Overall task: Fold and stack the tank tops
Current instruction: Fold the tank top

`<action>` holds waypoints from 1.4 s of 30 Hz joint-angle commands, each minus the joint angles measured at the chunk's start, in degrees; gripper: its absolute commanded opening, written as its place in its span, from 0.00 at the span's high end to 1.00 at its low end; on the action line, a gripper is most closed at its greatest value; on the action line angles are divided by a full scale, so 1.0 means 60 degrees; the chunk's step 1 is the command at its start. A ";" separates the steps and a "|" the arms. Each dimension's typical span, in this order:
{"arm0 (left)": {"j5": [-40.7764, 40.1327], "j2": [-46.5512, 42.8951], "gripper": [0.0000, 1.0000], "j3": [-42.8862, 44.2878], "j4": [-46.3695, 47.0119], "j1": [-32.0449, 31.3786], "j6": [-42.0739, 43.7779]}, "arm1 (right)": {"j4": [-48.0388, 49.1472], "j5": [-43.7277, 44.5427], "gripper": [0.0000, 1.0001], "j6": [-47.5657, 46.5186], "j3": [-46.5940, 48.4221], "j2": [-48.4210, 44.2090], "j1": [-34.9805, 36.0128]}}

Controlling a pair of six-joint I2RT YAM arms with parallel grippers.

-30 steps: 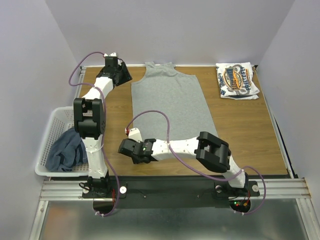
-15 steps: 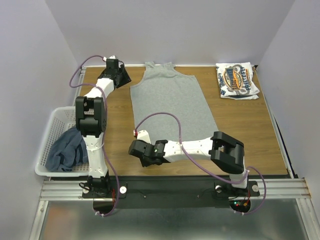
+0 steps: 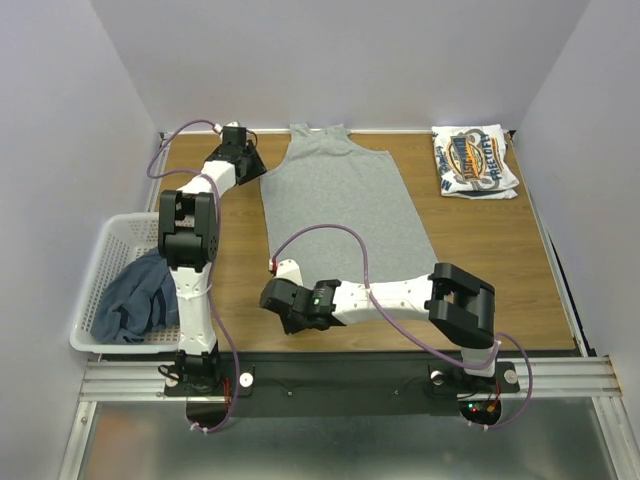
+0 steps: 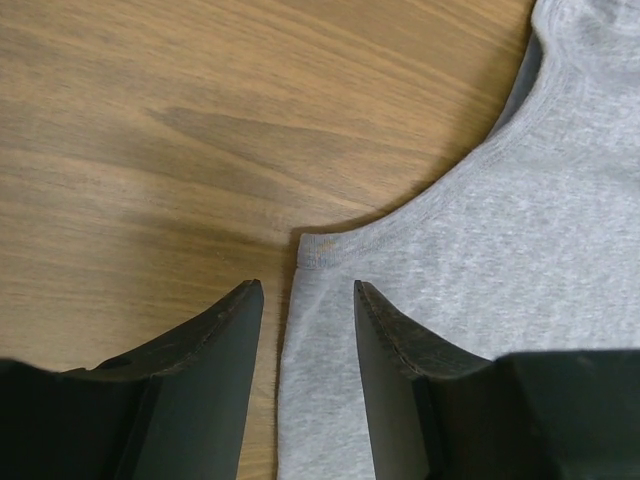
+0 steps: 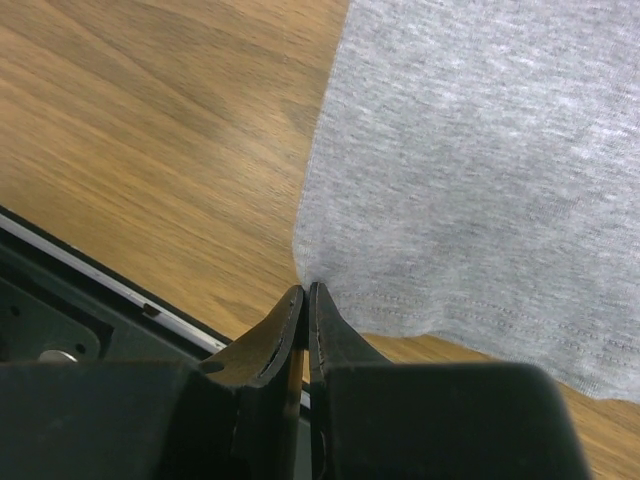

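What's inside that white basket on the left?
A crumpled dark blue tank top lies in the white basket. Anything beneath the cloth is hidden, and the left arm covers the basket's right edge.

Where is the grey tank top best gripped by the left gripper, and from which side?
Probably at the underarm corner of the grey tank top, coming down from above over its left edge. The cloth lies flat on the table, and that corner juts out, so the open left gripper can straddle it.
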 commanded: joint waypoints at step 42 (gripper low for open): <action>-0.1263 -0.0015 1.00 0.0030 0.0186 -0.0304 -0.0201 | 0.0978 -0.0759 0.92 0.0170 -0.0615 -0.1109 -0.0067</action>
